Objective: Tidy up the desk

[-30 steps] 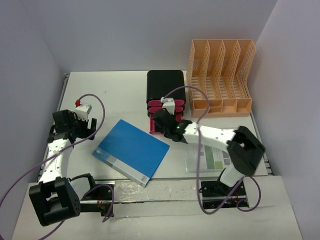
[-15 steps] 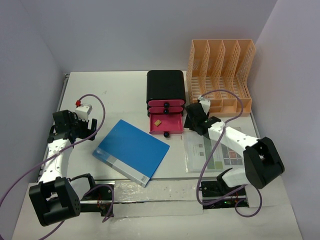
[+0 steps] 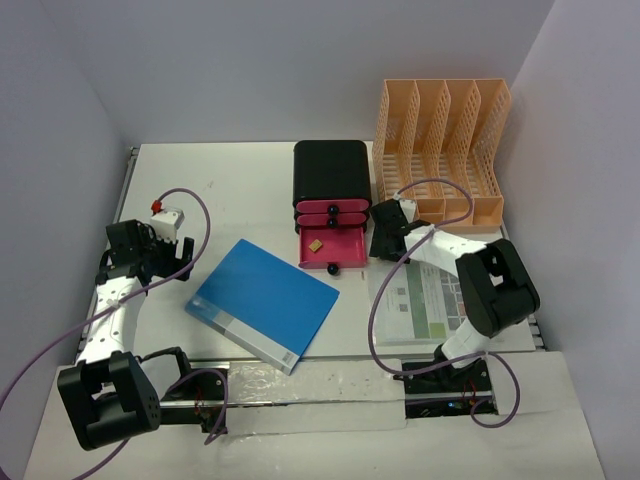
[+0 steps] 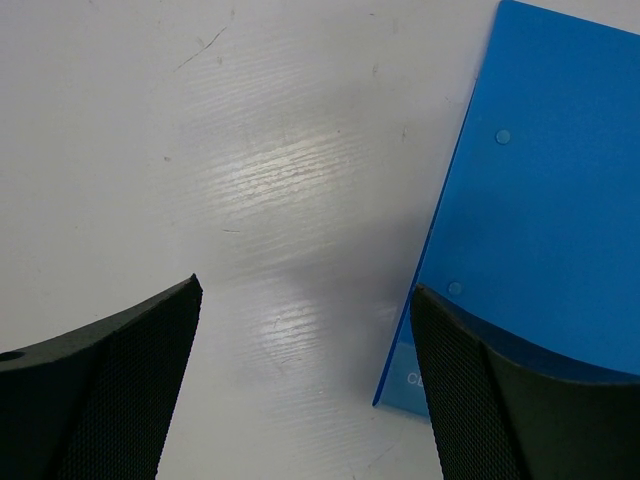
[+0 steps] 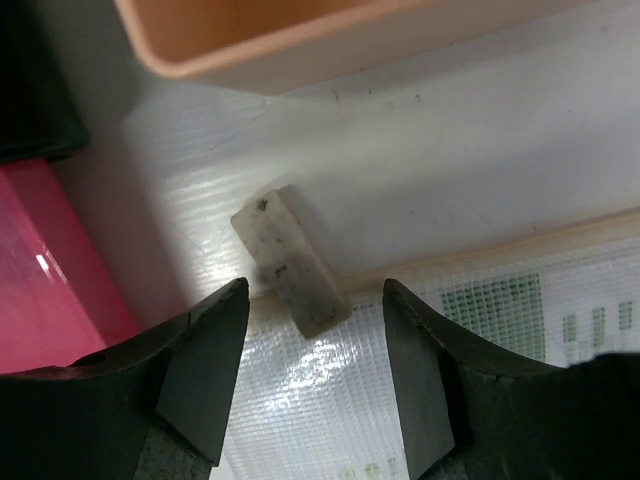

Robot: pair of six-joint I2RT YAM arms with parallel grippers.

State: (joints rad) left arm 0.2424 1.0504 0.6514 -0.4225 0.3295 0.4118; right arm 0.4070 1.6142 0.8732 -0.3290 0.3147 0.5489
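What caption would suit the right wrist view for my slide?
Right gripper open above a small off-white block at the edge of a laminated sheet, between pink drawer and orange rack.

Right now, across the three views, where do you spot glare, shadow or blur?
Left wrist: a bright sheen streaks the desk. Right wrist: glare on the laminated sheet, shadow beside the pink drawer. Top external: even light, no blur.

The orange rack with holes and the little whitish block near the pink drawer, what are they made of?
The orange slotted file rack looks like matte plastic: one even colour, moulded holes. The small off-white rectangular block looks like a rubber eraser, maybe: dull, with grey smudges.
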